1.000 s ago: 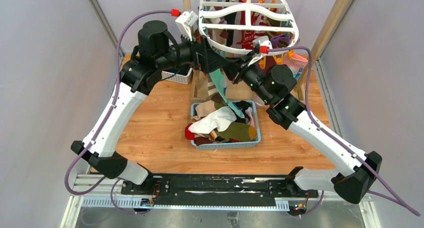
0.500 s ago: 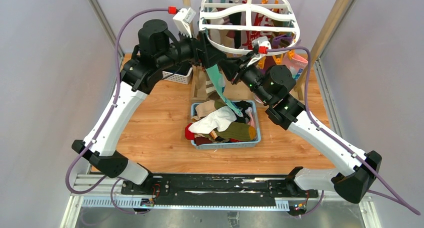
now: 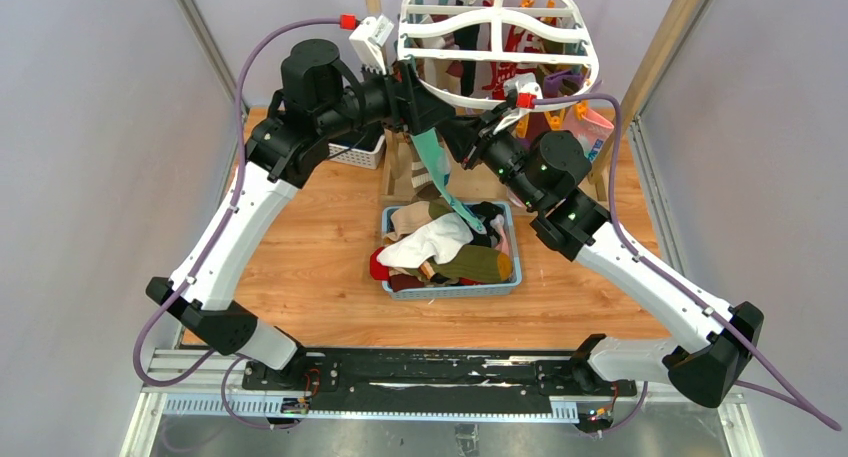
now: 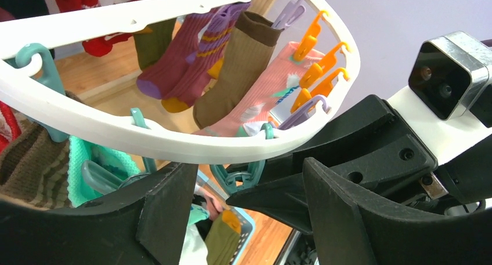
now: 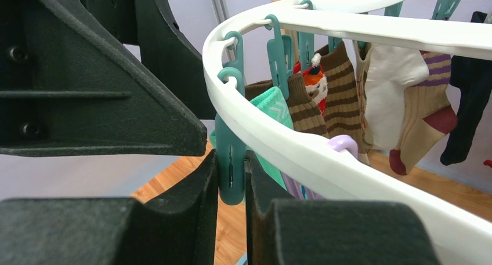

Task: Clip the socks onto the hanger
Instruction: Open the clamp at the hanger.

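Observation:
The white oval hanger point(image 3: 495, 52) hangs at the back, with several socks point(image 4: 232, 73) clipped round its rim point(image 4: 145, 140). My right gripper point(image 5: 231, 181) is shut on a teal clothespin point(image 5: 231, 160) under the near-left rim point(image 5: 325, 155). A mint green sock point(image 3: 437, 167) hangs there, down toward the basket, and its cuff point(image 5: 272, 108) shows just behind that pin. My left gripper point(image 4: 246, 207) stands open just below the rim. Nothing is between its fingers point(image 4: 165, 213); the right gripper's finger and the teal pin point(image 4: 241, 175) lie beyond them.
A blue basket point(image 3: 450, 289) piled with loose socks point(image 3: 430, 242) sits mid-table under the hanger. A white lattice basket point(image 3: 355, 155) stands behind the left arm. Wooden rack poles point(image 3: 660, 57) flank the hanger, and grey walls close both sides.
My left gripper's jaws have narrowed and the left wrist has shifted slightly at the same height. The mint sock swung slightly left. The right gripper kept its hold on the pin.

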You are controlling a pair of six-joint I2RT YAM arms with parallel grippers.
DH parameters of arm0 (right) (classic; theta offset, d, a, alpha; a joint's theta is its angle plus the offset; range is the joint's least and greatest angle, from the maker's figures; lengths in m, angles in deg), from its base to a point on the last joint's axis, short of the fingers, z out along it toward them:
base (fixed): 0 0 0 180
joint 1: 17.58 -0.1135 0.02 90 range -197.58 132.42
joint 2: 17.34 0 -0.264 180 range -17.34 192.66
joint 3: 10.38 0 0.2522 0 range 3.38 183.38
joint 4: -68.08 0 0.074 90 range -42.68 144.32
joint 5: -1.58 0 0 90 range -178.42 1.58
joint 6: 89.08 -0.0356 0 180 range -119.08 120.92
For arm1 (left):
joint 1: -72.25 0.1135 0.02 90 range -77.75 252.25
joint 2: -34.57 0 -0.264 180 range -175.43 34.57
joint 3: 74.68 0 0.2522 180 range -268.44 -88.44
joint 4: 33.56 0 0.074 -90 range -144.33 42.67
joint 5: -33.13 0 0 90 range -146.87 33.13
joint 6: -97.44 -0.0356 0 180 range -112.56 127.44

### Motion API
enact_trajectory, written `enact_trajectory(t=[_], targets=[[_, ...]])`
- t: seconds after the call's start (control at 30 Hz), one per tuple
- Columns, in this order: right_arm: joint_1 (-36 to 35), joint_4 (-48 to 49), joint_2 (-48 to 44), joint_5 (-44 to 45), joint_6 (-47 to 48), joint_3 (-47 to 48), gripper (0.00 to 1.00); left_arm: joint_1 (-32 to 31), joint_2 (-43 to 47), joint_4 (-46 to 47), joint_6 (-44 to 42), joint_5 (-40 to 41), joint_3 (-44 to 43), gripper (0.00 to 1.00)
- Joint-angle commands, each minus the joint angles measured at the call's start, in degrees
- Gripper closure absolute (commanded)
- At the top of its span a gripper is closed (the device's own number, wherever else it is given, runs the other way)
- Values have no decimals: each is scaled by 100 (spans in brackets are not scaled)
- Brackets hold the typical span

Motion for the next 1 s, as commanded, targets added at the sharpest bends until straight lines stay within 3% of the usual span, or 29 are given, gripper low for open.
enact_trajectory(t=[0.0,0.47,0.63,0.77,0.97], targets=[[-128,108,19,64,92,114,100,-100,-1,19,-86,-40,80,30],[-189,110,73,53,98,142,100,-115,-62,-36,-175,423,-28,39],[-189,82,81,-3,86,150,98,-104,-67,-38,-245,549,-38,49],[-189,30,38,-36,104,141,88,-103,-60,-104,-396,830,-43,63],[-189,-378,-426,52,275,-38,60,-104,-21,-169,-905,1017,-169,81]])
